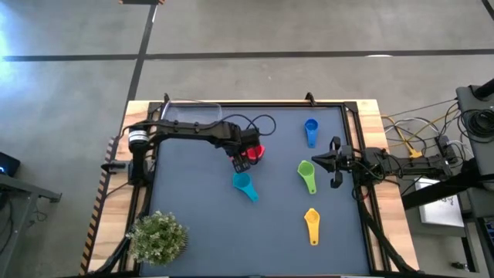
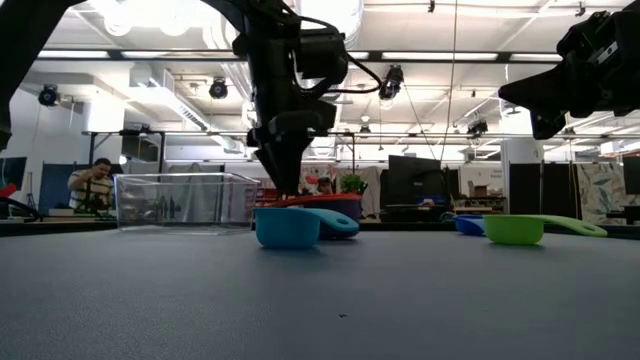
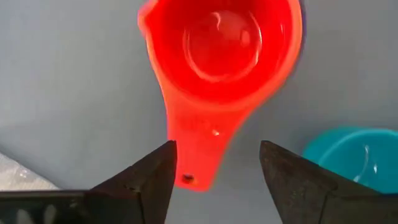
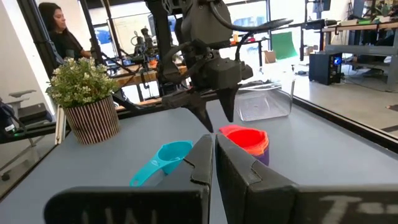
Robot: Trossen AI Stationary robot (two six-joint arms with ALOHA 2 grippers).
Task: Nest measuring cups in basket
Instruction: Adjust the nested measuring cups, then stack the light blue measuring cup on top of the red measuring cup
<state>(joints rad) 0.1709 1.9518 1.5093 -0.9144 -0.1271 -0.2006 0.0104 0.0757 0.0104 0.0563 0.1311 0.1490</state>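
A red measuring cup sits nested in a purple one near the table's middle. My left gripper points down over it, open, one finger on each side of the red cup's flat handle, the tips just above it. A teal cup lies on the table just nearer. Blue, green and yellow cups lie on the right half. The clear basket stands at the far left. My right gripper hangs level and shut at the right side.
A small bushy plant in a striped pot stands at the near left corner. Cables run along the table's right edge. People sit in the room beyond the table. Bare mat lies between the teal cup and the near edge.
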